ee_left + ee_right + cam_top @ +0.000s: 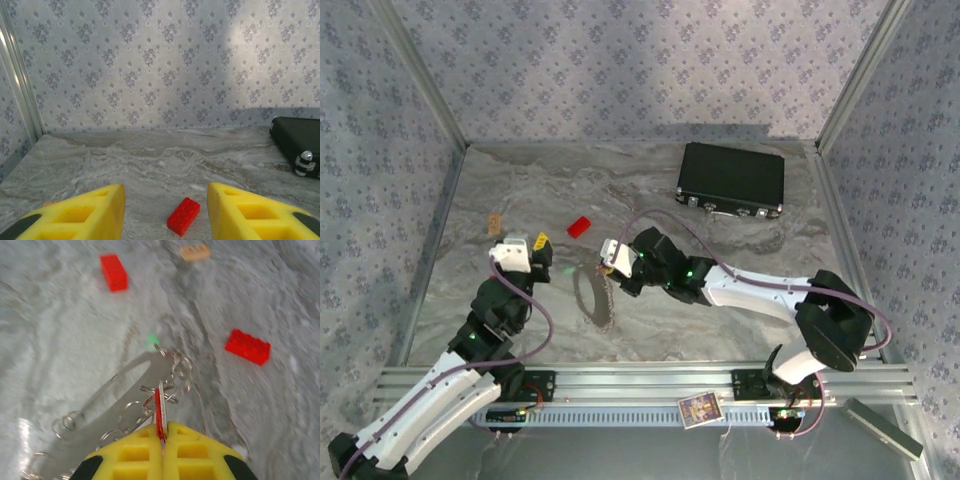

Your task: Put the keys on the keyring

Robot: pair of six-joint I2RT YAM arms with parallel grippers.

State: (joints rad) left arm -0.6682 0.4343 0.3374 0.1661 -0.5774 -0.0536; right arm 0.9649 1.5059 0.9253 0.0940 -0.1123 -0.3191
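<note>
Soft, even light falls from above on the marbled worktop point(500, 200), with a brighter patch on the back wall point(650, 60). The right wrist view is blurred; the other two are sharp.

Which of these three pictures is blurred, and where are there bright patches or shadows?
Right wrist view: the table and a red block are smeared, but the right gripper and the red key it pinches look sharp. Left wrist view: sharp, with a bright patch on the wallpaper. Top view: a dark shadow behind the black box.

Your box point(731, 180) at the back right of the table point(740, 330), a block point(580, 226) mid-table, the keyring point(592, 296) in front of it
</note>
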